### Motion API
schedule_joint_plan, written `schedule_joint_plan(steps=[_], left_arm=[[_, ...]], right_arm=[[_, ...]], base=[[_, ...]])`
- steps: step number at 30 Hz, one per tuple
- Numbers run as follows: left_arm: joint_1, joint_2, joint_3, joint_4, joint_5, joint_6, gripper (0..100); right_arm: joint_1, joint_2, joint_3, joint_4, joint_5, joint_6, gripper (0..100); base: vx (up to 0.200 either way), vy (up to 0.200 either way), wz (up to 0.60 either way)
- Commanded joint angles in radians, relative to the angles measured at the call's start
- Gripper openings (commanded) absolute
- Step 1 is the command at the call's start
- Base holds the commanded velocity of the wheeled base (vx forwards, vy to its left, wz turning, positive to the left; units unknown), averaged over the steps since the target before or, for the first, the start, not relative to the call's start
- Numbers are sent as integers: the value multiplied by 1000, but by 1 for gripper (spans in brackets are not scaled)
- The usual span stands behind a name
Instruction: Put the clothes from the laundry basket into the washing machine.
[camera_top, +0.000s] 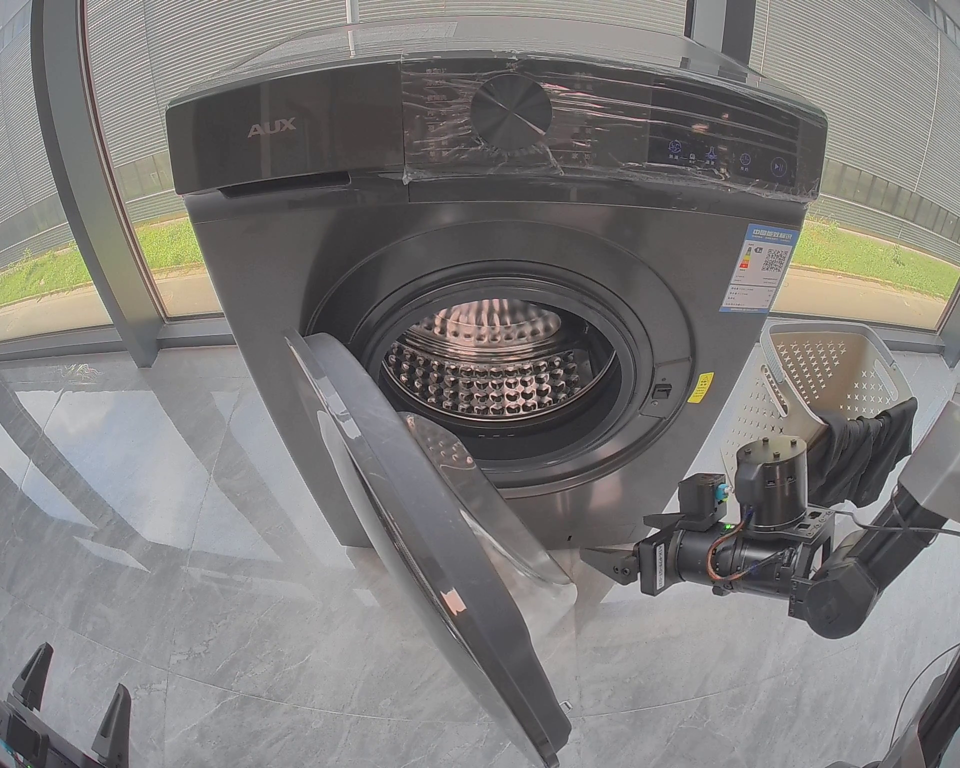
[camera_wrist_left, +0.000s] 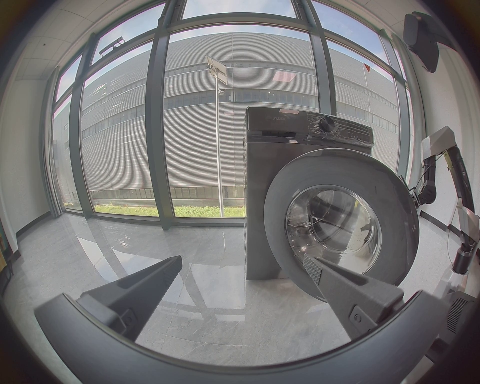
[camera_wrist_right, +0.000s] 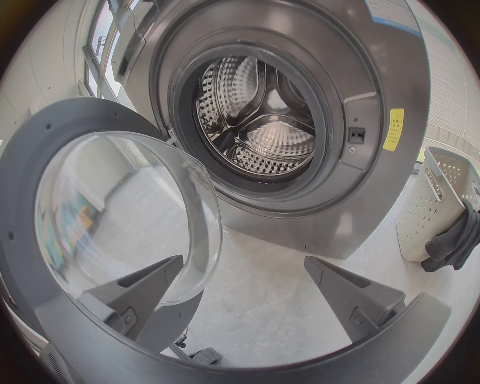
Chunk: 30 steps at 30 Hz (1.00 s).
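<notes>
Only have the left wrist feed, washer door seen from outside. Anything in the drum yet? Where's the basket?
Observer: No clothes in the ribbed steel drum, as far as the head view shows into it.
Operator: Basket?
Observer: The white perforated plastic laundry basket is beside the grey front-loading washing machine, on the robot's right.
Operator: Loaded?
Observer: A dark cloth hangs over the basket's near rim; I cannot see deeper inside.
Operator: Right gripper state?
Observer: The right gripper is open and holds nothing, low in front of the machine and facing the drum opening.
</notes>
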Motion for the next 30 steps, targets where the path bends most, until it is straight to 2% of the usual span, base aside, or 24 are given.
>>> schedule_joint_plan(steps=[1, 7, 10, 12, 14, 15, 22, 24, 26, 27, 30], left_arm=[[0, -16, 15, 0, 0, 0, 100], [0, -16, 15, 0, 0, 0, 100], [0, -16, 15, 0, 0, 0, 100], [0, -16, 15, 0, 0, 0, 100], [0, -15, 15, 0, 0, 0, 100], [0, -16, 15, 0, 0, 0, 100], [0, -15, 15, 0, 0, 0, 100], [-1, -15, 15, 0, 0, 0, 100], [-1, -15, 15, 0, 0, 0, 100], [-1, -15, 15, 0, 0, 0, 100], [-1, -16, 15, 0, 0, 1, 100]], right_arm=[[24, 68, -13, 0, -1, 2, 100], [70, 56, 21, -4, 3, 3, 100], [108, 42, 58, -51, 13, 3, 100], [127, 40, 73, -79, 27, 3, 100], [156, 42, 96, -131, 75, 2, 100], [157, 43, 95, -145, 79, 2, 100], [141, 71, 35, -154, 75, 5, 100], [137, 83, -1, -146, 70, 23, 100], [134, 97, -37, -139, 42, 49, 100], [128, 115, -65, -139, 12, 59, 100], [101, 146, -85, -134, -13, 51, 100]], base=[[0, 0, 0], [0, 0, 0], [0, 0, 0], [0, 0, 0], [0, 0, 0], [0, 0, 0], [0, 0, 0], [-100, 0, 0], [-200, 0, 0], [-200, 0, 0], [-133, 0, 0]])
